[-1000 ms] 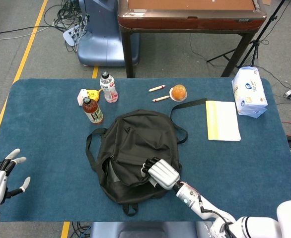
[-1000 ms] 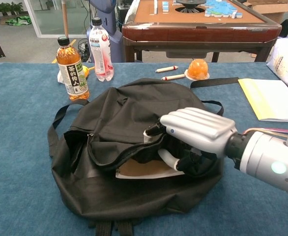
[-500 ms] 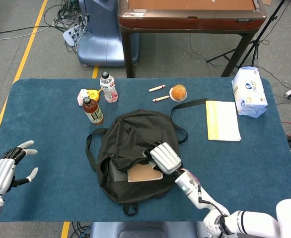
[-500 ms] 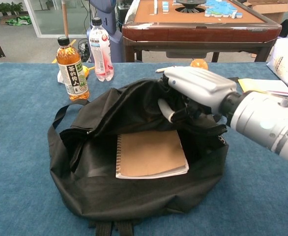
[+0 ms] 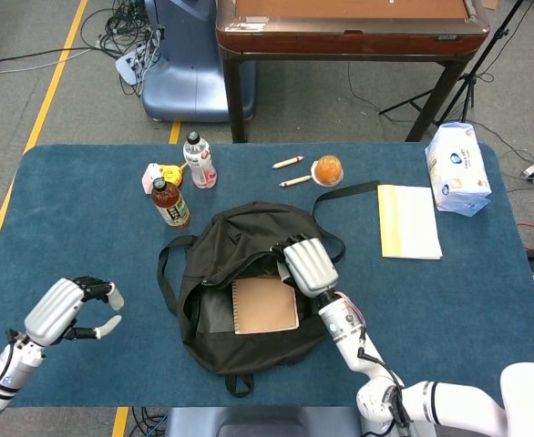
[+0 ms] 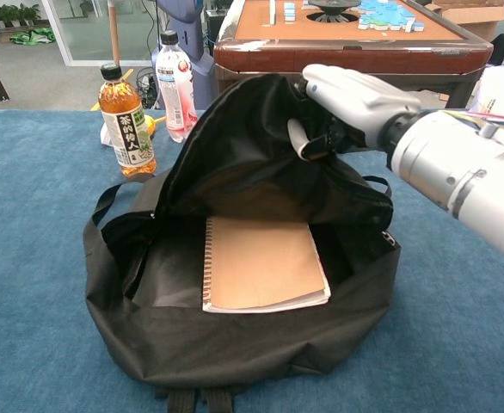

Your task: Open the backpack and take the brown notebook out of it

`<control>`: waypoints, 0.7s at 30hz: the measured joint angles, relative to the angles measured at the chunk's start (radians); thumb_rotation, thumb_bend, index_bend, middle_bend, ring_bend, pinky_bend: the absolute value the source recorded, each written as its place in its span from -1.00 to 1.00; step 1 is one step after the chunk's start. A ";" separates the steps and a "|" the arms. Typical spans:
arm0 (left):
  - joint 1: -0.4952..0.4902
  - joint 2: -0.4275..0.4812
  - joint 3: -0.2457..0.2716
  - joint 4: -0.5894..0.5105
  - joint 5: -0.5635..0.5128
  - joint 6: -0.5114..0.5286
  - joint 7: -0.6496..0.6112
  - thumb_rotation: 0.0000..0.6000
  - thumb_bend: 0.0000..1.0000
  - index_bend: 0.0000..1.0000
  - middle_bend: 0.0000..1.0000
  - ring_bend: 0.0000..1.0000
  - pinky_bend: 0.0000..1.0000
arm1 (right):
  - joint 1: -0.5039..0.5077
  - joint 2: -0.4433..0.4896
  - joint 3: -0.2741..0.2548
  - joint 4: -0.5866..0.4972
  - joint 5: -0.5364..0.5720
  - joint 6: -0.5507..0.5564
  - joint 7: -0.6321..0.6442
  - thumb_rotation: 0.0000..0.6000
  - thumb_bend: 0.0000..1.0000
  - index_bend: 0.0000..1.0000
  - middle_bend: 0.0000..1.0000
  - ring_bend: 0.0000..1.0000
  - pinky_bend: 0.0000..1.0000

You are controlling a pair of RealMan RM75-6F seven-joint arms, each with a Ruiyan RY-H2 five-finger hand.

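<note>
Your right hand (image 6: 342,103) sits at upper centre of the chest view, fingers curled around the black front flap (image 6: 261,146) of the backpack (image 5: 240,291) and holding it raised. That lifted flap blocks most of what lies behind it in the chest view: the orange fruit (image 5: 327,168) and the two pencils (image 5: 287,162), plain in the head view near top centre, are hidden there. The fingertips themselves are buried in dark cloth, so you cannot tell exactly how they pinch it.

The brown notebook (image 6: 262,262) lies flat inside the open backpack at frame centre, spiral edge to the left, its whole cover exposed; its lower edge shows white pages. The pocket's interior beside it on the left is too dark to read.

Your left hand (image 5: 71,305) shows only in the head view, at lower left over the blue table (image 5: 85,228), fingers curled inward and holding nothing; its arm is cut off by the frame edge.

To the upper left of the backpack stand a tea bottle (image 6: 125,120) and a pink-labelled bottle (image 6: 176,84), close together. At right in the head view lie a yellow-edged pad (image 5: 409,220) and a white tissue pack (image 5: 456,168), touching at a corner; the chest view crops the pack.
</note>
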 measured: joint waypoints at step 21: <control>-0.286 -0.245 0.086 0.231 0.197 -0.117 -0.020 1.00 -0.43 -0.14 -0.04 -0.11 -0.08 | 0.045 0.001 0.012 -0.022 0.084 0.021 -0.041 1.00 0.54 0.46 0.14 -0.11 -0.18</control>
